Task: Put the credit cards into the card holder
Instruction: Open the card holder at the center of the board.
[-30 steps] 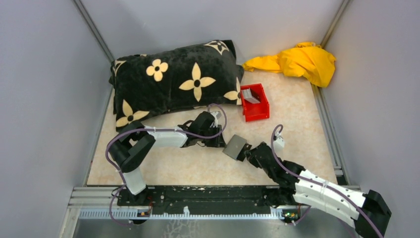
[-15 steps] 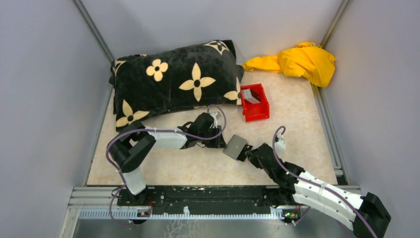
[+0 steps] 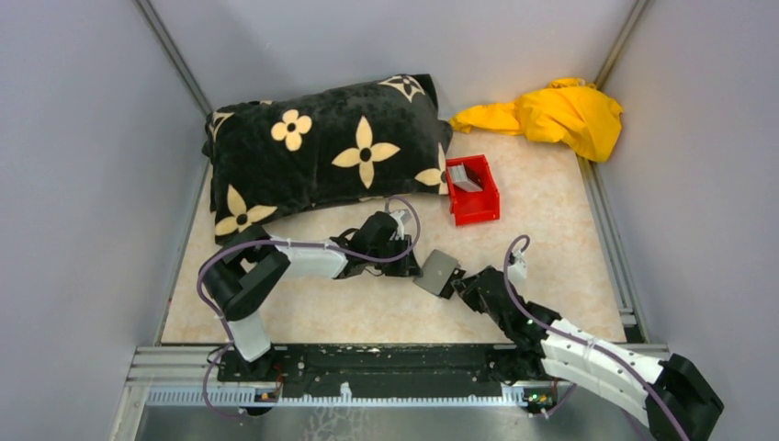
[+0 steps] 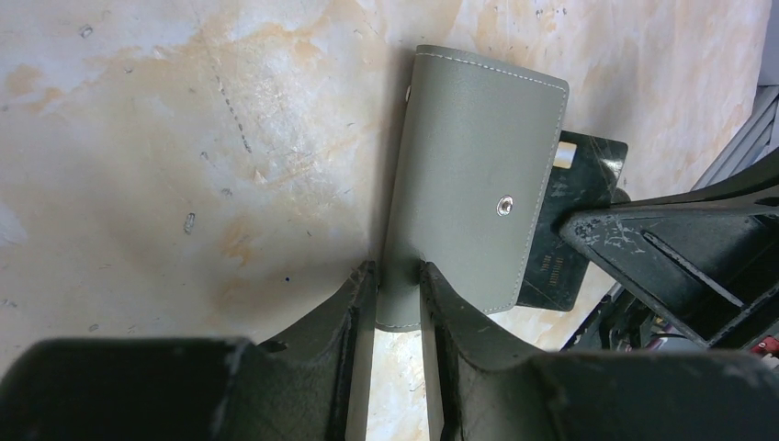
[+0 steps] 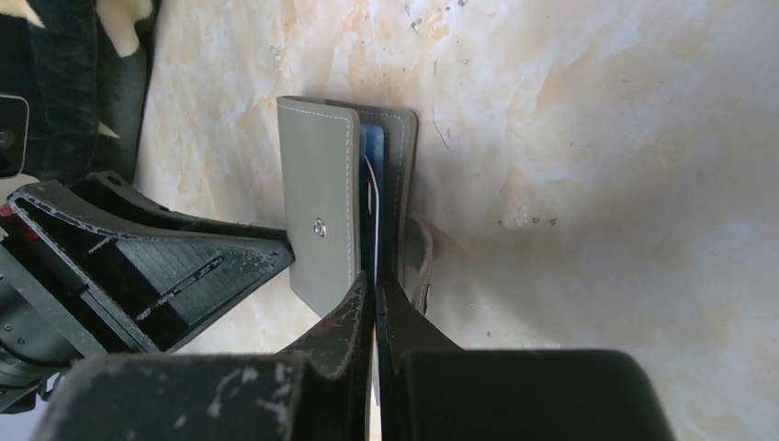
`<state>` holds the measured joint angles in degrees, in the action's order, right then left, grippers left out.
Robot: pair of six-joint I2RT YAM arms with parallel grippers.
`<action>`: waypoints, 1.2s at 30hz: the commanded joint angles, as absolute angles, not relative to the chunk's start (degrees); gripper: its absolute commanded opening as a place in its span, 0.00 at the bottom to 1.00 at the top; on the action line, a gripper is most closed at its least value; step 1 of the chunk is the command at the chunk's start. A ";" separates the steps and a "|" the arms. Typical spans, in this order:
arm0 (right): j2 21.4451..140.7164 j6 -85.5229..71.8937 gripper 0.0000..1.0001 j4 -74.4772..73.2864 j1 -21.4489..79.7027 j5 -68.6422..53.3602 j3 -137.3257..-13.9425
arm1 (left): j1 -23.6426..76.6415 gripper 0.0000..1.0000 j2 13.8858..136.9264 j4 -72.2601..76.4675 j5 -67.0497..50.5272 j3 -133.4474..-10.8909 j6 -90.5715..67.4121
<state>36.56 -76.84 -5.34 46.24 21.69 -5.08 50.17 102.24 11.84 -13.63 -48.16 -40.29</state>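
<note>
Right claw (image 5: 375, 287) pinched fully closed on a dark credit card (image 4: 577, 207), its far end tucked in the open grey card holder (image 3: 439, 271) mid-surface (image 3: 551, 230), left claw (image 4: 397, 276) narrowly parted, clamping the holder's flap edge, 1 red bin (image 3: 478, 213) of grey cards (image 3: 464, 179) beyond.

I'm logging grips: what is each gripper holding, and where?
Left gripper pinches the grey folding card holder at one flap's corner; right gripper pinches a thin dark card by its exposed end.
</note>
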 commanded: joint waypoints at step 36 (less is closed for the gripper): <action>59.80 -62.49 0.00 25.55 44.47 12.43 -13.75 | 47.45 0.39 87.48 3.99 3.48 -36.14 -43.42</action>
<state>57.34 -64.95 18.61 44.82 14.98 -9.54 47.81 87.05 5.52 1.63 -36.32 -42.87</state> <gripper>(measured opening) 0.007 0.394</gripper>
